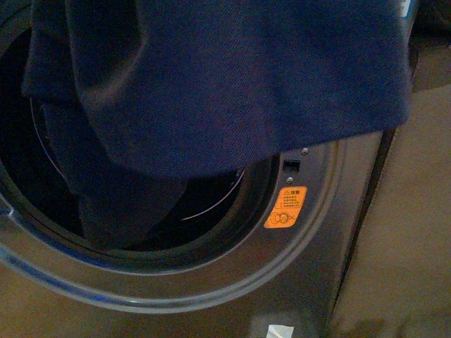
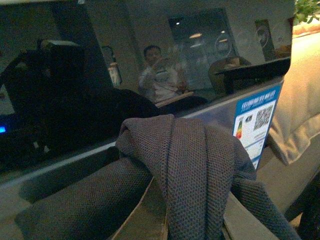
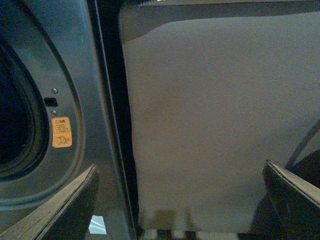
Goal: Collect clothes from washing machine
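Pretty dim room, mirrored in the machine's glossy black top panel. On the left, the grey washing machine, with the clothes hanging down into its drum mouth, bunched up top where the left gripper pinches them. Right of that is the sofa, and the right gripper is spread wide facing its side.

You see the clothes, a dark navy woven garment, hanging limp across the top of the front frame. Its lower folds trail into the round mouth of the washing machine at lower left. The machine is grey metal, with an orange sticker just right of the opening. In the left wrist frame the fabric bunches at centre, before the glossy black top panel and a blue-white label.
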Robot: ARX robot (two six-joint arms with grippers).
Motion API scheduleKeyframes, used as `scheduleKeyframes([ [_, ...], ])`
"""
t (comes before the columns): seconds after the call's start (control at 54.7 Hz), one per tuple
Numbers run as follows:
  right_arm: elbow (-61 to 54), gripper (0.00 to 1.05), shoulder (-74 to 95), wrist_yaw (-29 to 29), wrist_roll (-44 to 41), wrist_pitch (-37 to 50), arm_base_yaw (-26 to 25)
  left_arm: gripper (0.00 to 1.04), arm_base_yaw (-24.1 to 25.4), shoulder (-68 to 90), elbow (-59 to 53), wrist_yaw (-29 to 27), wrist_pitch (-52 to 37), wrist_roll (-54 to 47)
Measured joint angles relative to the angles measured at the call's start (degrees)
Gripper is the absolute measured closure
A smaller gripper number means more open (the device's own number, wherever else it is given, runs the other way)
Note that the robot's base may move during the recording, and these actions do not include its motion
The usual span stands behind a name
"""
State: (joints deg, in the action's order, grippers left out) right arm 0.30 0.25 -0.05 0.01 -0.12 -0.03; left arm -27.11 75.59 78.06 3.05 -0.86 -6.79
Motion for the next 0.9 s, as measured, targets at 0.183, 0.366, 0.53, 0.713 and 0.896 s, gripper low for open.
scheduleKeyframes([
  [0.183, 0.00, 0.07, 0.00, 0.00, 0.00, 0.00, 0.00, 0.94, -4.76, 6.54, 15.50, 1.73, 7.13, -0.63],
  [0.366, 0.00, 0.07, 0.00, 0.00, 0.00, 0.00, 0.00, 0.94, -8.66, 11.30, 28.59, 3.85, 12.31, 2.03],
  [0.53, 0.00, 0.07, 0.00, 0.00, 0.00, 0.00, 0.00, 0.94, -10.56, 13.35, 35.21, 4.59, 14.49, 4.00],
  [0.713, 0.00, 0.07, 0.00, 0.00, 0.00, 0.00, 0.00, 0.94, -10.93, 13.35, 36.04, 4.81, 14.58, 4.46],
  [0.896, 0.00, 0.07, 0.00, 0.00, 0.00, 0.00, 0.00, 0.94, -10.93, 13.66, 36.04, 4.76, 14.73, 4.48],
])
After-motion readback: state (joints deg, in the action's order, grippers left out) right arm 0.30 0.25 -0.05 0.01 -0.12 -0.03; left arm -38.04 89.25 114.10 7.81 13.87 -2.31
